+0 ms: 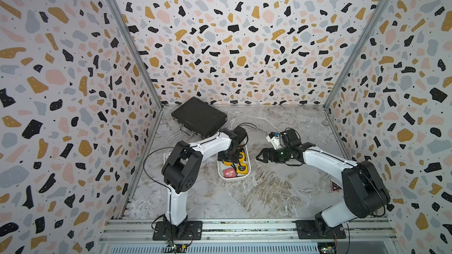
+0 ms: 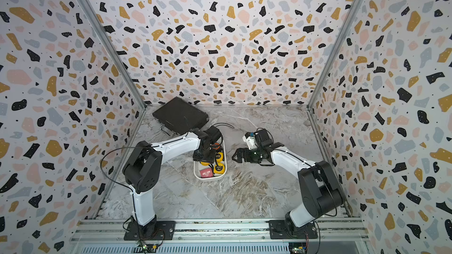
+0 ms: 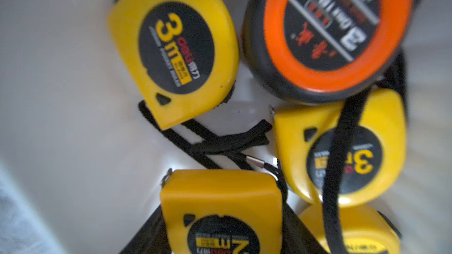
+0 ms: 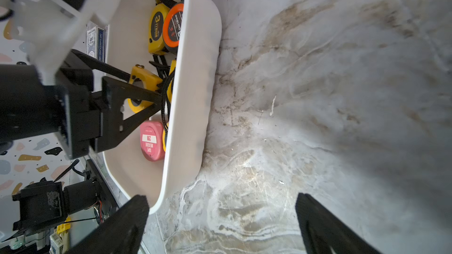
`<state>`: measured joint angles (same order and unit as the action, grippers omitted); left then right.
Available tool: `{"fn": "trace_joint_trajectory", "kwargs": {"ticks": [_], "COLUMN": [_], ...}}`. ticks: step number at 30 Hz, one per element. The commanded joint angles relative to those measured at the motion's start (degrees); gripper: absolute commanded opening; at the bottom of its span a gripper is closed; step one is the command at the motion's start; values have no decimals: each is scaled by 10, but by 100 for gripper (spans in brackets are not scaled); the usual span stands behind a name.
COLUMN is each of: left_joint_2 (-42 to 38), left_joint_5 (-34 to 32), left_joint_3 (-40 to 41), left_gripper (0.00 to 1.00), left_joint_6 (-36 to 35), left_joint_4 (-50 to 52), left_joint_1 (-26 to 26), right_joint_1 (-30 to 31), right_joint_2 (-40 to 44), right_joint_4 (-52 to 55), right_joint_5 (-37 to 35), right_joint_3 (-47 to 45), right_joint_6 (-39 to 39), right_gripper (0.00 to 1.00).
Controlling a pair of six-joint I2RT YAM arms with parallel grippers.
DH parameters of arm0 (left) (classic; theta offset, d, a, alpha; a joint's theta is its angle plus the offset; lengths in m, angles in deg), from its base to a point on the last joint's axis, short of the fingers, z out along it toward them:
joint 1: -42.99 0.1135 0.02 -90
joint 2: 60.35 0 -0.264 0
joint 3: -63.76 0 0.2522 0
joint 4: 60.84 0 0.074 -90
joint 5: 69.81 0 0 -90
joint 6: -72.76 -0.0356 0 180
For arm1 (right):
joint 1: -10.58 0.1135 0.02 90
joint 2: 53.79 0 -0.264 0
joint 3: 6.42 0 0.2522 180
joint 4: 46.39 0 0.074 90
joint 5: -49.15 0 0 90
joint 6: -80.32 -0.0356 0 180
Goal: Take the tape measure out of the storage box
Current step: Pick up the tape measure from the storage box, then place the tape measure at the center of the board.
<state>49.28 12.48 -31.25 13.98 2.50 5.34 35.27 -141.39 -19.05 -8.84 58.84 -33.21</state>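
The white storage box (image 4: 193, 94) sits on the table (image 1: 269, 191), out in the middle where both arms can get to it. It is full of tape measures. The left arm bends over the box and points its end effector (image 4: 146, 92) down into it. The black fingers (image 3: 146, 235) sit on either side of one yellow tape measure (image 3: 220, 199), which lies in the box with the others. I think the end effector is squeezed onto it, but the close view is blurry, so I can't be sure how tight the hold is. Pinching it by its two narrow edges makes sense, because an orange and black tape measure (image 3: 325, 28) and more yellow ones are crowded close around it. Black wrist straps lie tangled between them and might snag when it is lifted. The right end effector (image 1: 260, 157) hangs wide open and holds nothing, just beside the box, maybe waiting to help.
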Motion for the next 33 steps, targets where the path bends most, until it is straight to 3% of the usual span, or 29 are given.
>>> {"fn": "trace_joint_trajectory", "kwargs": {"ticks": [1, 8, 12, 24, 33], "left_joint_2": [-57, -115, -150, -150, -123], "left_joint_5": [6, 29, 34, 81, 136], "left_joint_3": [-3, -6, -14, -14, 3], "left_gripper": [21, 13, 0, 0, 0], "left_joint_6": [24, 65, 129, 373, 453], "left_joint_4": [23, 35, 22, -131, -236], "left_joint_1": [2, -2, -17, -68, -87], "right_joint_1": [-2, 9, 33, 100, 100], "right_joint_2": [34, 80, 127, 239, 216], "right_joint_4": [11, -35, -98, -334, -418], "right_joint_5": [10, 10, -9, -124, -150], "right_joint_3": [14, -24, -69, -210, -224], "right_joint_6": [7, -14, -42, -124, -147], "right_gripper": [99, 99, 99, 99, 99]}}
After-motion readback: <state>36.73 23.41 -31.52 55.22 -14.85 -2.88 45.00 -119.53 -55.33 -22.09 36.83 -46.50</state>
